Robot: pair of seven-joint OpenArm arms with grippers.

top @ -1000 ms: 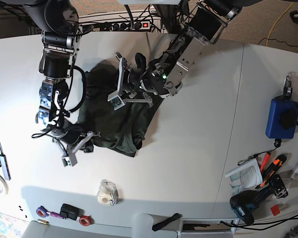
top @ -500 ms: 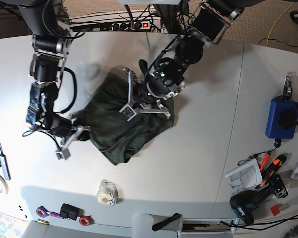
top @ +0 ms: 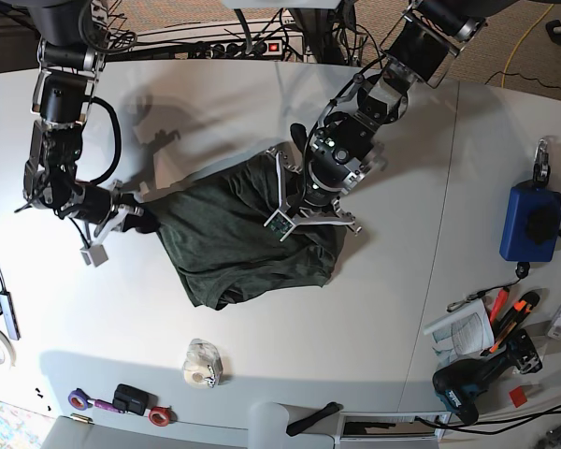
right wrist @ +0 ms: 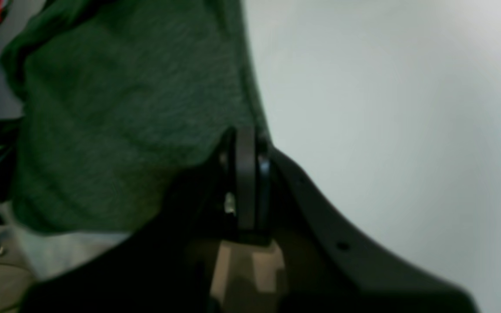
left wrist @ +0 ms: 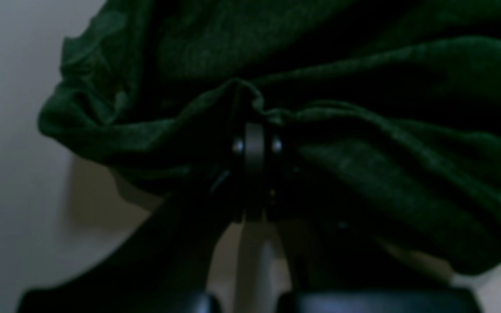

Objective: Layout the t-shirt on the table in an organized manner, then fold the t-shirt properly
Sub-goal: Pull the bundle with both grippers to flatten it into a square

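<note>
T-shirt (top: 238, 238) lies bunched mid-tabletop (top: 374, 309), stretched between both arms. The right gripper (top: 131, 213) is clamped on its outer edge, and the left gripper (top: 304, 201) pinches a fold near the middle. To spread it well, draw the two held points apart evenly and low, keeping the cloth taut without lifting it.

Both arms reach inward, the left pincer (top: 282, 221) and right pincer (top: 107, 229) clamped tight, well apart.

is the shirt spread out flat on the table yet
No, the shirt lies bunched and creased on the table, pinched by both tools.
</note>
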